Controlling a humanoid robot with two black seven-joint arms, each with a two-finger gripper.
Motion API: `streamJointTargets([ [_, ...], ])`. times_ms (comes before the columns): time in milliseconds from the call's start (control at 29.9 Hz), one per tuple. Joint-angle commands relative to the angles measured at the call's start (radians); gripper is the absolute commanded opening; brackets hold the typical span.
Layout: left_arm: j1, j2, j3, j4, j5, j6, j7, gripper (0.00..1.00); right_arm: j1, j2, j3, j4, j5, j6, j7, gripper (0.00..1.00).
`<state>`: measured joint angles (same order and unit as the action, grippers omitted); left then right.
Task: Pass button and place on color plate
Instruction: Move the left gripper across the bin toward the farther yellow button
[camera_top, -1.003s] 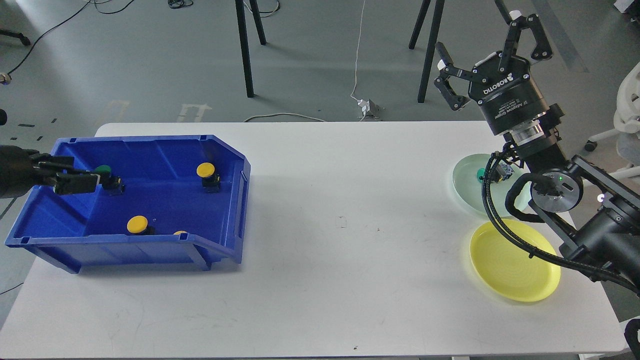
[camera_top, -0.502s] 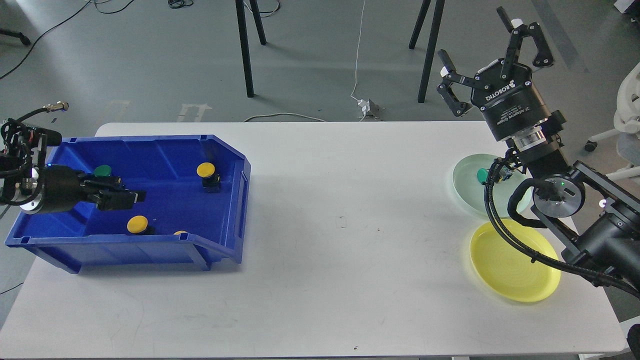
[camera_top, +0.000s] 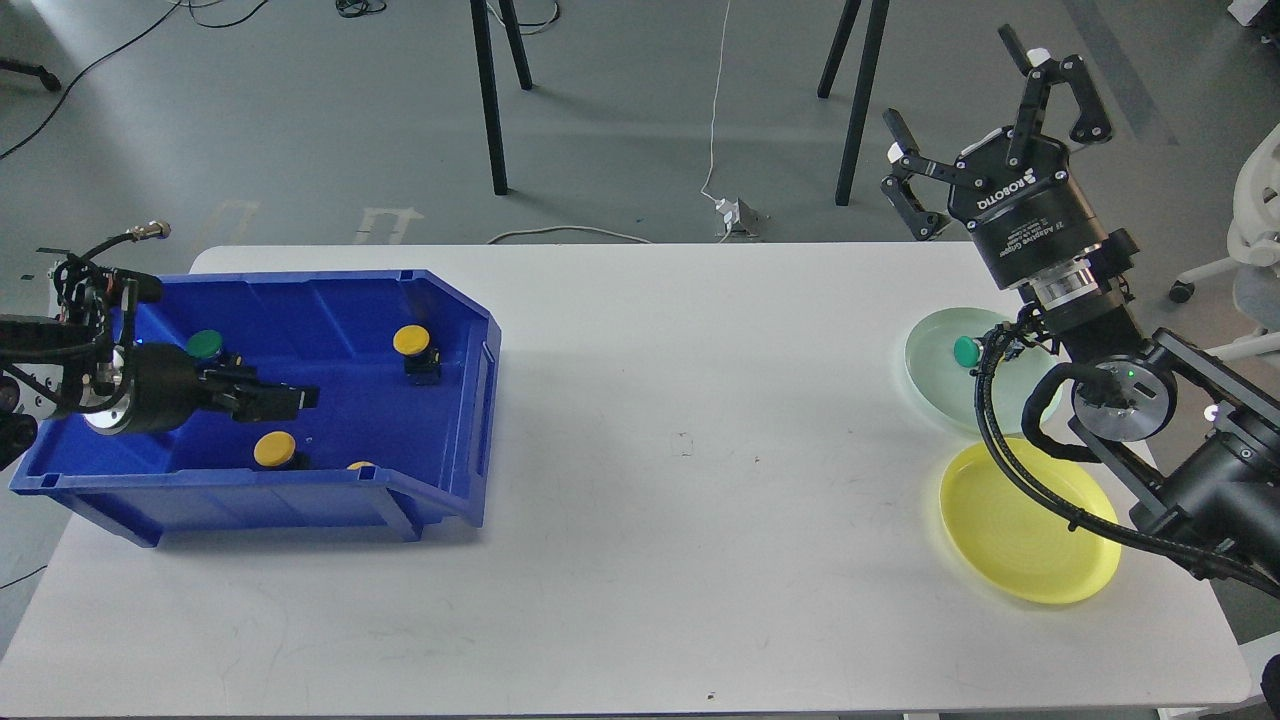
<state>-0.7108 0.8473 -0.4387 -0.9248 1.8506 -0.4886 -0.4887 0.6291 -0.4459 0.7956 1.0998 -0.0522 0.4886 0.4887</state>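
A blue bin (camera_top: 455, 300) on the table's left holds a green button (camera_top: 205, 345), a yellow button (camera_top: 412, 341), a second yellow button (camera_top: 273, 449) and a third (camera_top: 360, 466) half hidden by the front wall. My left gripper (camera_top: 295, 399) reaches into the bin from the left, between the green button and the second yellow one. It touches neither, and its dark fingers cannot be told apart. My right gripper (camera_top: 968, 92) is open and empty, raised above the pale green plate (camera_top: 930, 370), which holds a green button (camera_top: 966, 350). The yellow plate (camera_top: 1030, 540) is bare.
The white table (camera_top: 680, 440) spans the view. My right arm and its cables (camera_top: 1010, 450) cross over both plates. Stand legs (camera_top: 490, 90) and a white cable (camera_top: 715, 120) are on the floor behind the table. A white chair (camera_top: 1255, 230) stands at the far right.
My left arm has moved right, deeper into the bin, past the green button. My right gripper has shifted slightly to the right, uncovering more of the green button on the green plate.
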Motion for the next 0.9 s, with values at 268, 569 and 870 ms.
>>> streamJointTargets([
  [268, 0.045, -0.031, 0.000, 0.007, -0.001, 0.000, 0.000, 0.91, 0.000, -0.004, -0.001, 0.002, 0.000, 0.000, 0.000, 0.98],
  [569, 0.053, -0.034, 0.002, 0.052, -0.002, 0.000, 0.000, 0.91, -0.006, -0.004, -0.003, 0.006, 0.000, 0.000, 0.000, 0.98],
  [870, 0.065, -0.033, 0.002, 0.060, 0.001, 0.000, 0.000, 0.90, -0.012, -0.004, -0.001, 0.008, 0.000, 0.000, 0.000, 0.98],
])
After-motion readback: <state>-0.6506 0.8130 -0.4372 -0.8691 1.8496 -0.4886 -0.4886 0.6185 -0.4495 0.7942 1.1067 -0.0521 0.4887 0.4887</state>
